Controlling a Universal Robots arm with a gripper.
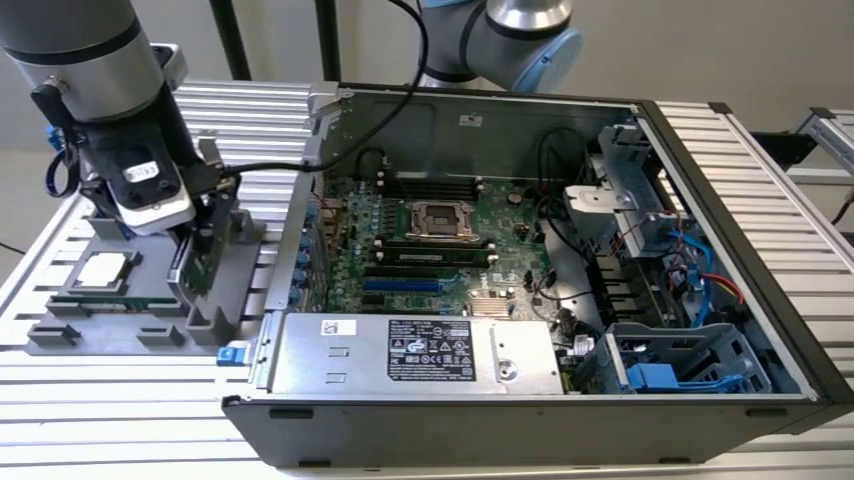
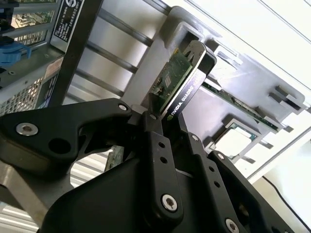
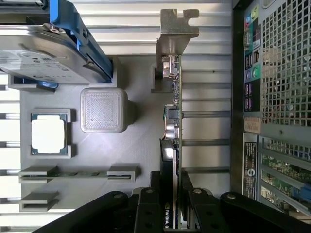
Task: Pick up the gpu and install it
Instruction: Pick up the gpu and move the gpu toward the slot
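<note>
Fingers (image 3: 146, 208) of the gripper (image 3: 171, 194) are closed tight on the gpu (image 3: 173, 116), pinching it near the middle from both faces. The card is held on edge just above the grey parts tray (image 3: 141, 141), with its silver bracket (image 3: 177, 29) at one end. Past the tray, at the exterior view's right, lies the open computer case (image 1: 400, 425).

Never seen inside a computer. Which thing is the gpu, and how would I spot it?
Beside the open computer case sits a grey parts tray. The gpu is the green card held on edge just above it, gripper closed near its middle, silver bracket at one end. Only it has that bracket; neighbours are a square processor, a thin memory stick and a blue-railed hard drive.
</note>
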